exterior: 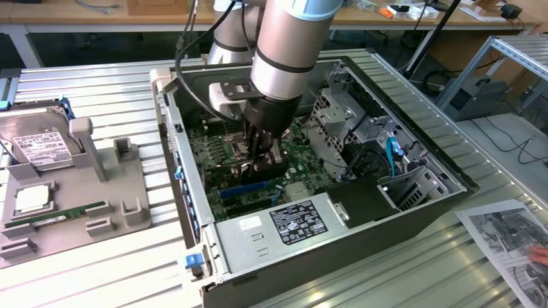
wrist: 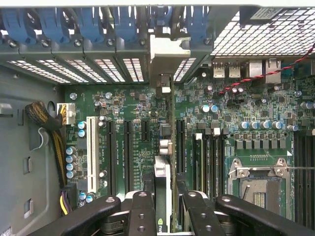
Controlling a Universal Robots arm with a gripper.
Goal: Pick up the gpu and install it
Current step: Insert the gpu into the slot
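Observation:
The gpu [wrist: 163, 169] is a thin dark card seen edge-on in the wrist view, and its silver bracket [wrist: 170, 51] reaches the row of blue-clipped slot covers at the case's rear wall. My gripper [wrist: 163, 196] is shut on it, one black finger on each side. The card stands upright over the green motherboard [wrist: 133, 105], in line with a long black slot between the other expansion slots. In the exterior view, my gripper [exterior: 261, 168] is deep inside the open computer case [exterior: 283, 224], with the dark gpu [exterior: 267, 173] under it, just above a blue slot [exterior: 244, 190].
A grey parts tray [exterior: 128, 212] lies at the exterior view's left with a hard drive [exterior: 38, 144], a green memory stick [exterior: 60, 215] and a square chip [exterior: 33, 199]. Drive cages [exterior: 342, 122] and cables crowd the case's right side. A printed sheet [exterior: 509, 247] and a hand [exterior: 539, 255] are at the lower right.

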